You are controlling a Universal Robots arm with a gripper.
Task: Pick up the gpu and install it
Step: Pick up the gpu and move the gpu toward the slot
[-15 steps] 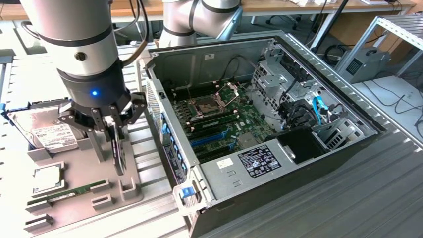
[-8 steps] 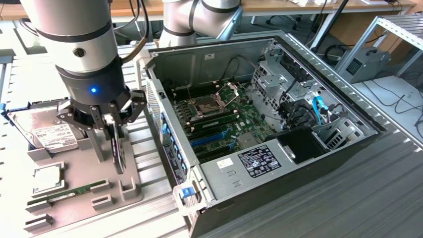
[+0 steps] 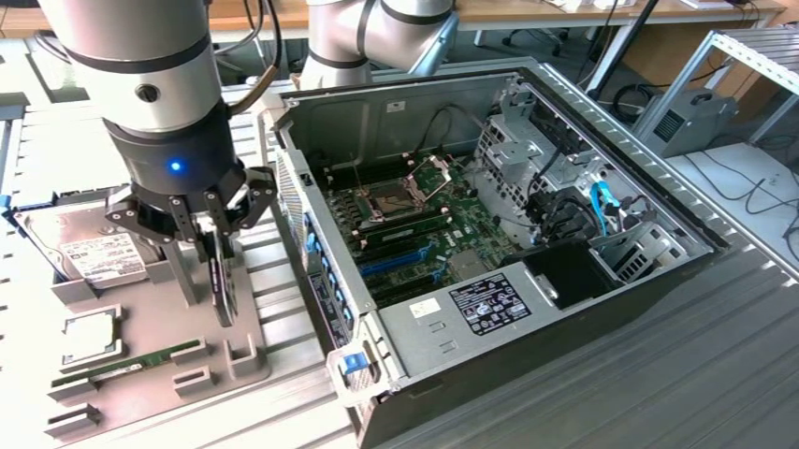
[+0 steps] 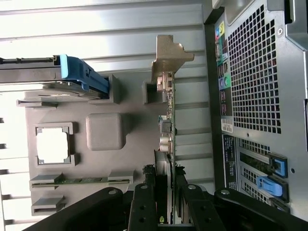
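Note:
The gpu (image 3: 225,290) is a slim dark card standing on edge over the grey holder tray (image 3: 256,360), at the exterior view's left of the open computer case (image 3: 500,309). My gripper (image 3: 215,245) comes down from above and is shut on the card's upper edge, one finger on each face. In the wrist view the gpu (image 4: 167,120) shows edge-on with its metal bracket (image 4: 169,53) at the far end, and the black fingers (image 4: 144,202) clamp it on both sides. I cannot tell whether the card's lower edge still touches the tray.
The tray also carries a hard drive (image 3: 94,248) with a white label, a square processor (image 3: 88,337) and a green memory stick (image 3: 131,363). Blue slots (image 3: 399,257) lie on the motherboard inside the case. The case's rear panel (image 4: 255,72) stands close beside the card.

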